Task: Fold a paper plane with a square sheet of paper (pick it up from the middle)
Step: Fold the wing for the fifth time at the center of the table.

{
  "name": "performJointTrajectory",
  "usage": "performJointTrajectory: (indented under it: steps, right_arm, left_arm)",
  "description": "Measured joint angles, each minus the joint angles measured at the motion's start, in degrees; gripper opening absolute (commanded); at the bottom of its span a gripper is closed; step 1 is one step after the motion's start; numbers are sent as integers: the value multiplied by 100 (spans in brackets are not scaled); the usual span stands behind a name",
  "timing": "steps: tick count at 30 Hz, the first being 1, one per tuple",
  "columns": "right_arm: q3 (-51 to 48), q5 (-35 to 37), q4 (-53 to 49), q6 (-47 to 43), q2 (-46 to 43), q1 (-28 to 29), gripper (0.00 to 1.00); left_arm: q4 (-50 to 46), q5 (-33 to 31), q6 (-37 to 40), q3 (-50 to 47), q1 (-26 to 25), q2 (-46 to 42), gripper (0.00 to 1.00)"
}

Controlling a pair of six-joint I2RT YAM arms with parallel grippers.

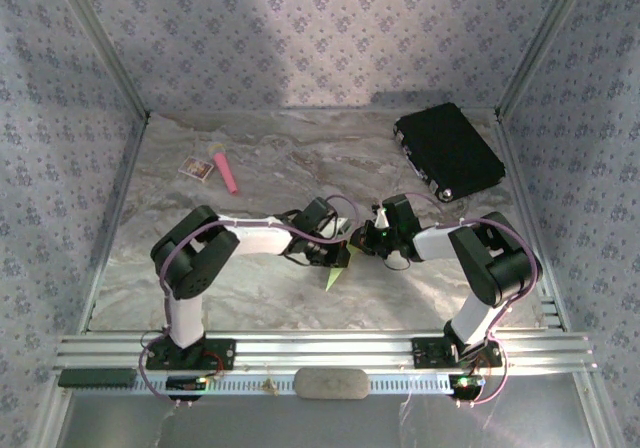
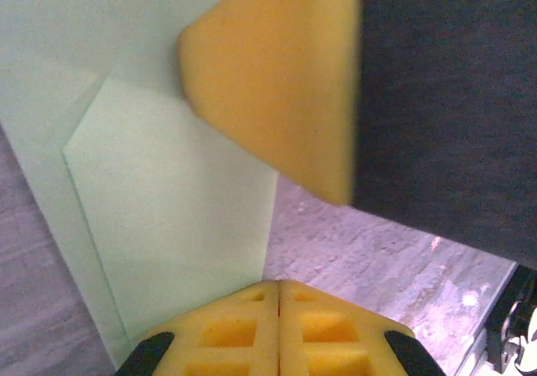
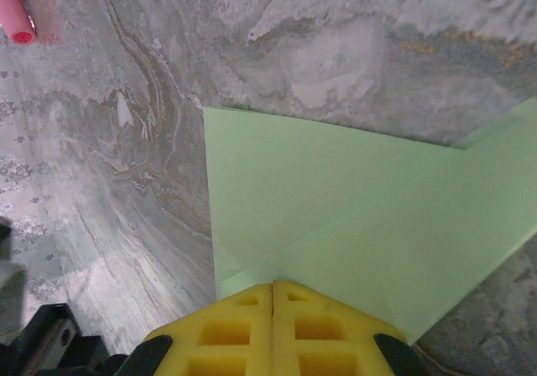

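The left gripper (image 2: 278, 299) and right gripper (image 3: 273, 299) are each shut and pressing down on the creased lime-green sheet of paper (image 3: 336, 216), near the table's (image 1: 250, 298) middle. If they pull apart unevenly, the thin sheet could tear or its fold skew; a slipping pinch would drop it.
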Motion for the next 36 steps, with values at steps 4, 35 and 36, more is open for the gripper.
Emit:
performJointTrajectory:
  steps: [4, 35, 36]
  right_arm:
    - [0, -4, 0, -13, 0, -4, 0]
    - [-7, -197, 55, -188, 35, -81, 0]
    - [11, -208, 42, -210, 46, -87, 0]
  left_arm:
    - [-2, 0, 92, 0, -2, 17, 7]
    - [-756, -632, 293, -1762, -525, -2122, 7]
    - [-748, -654, 293, -1759, -507, -2275, 7]
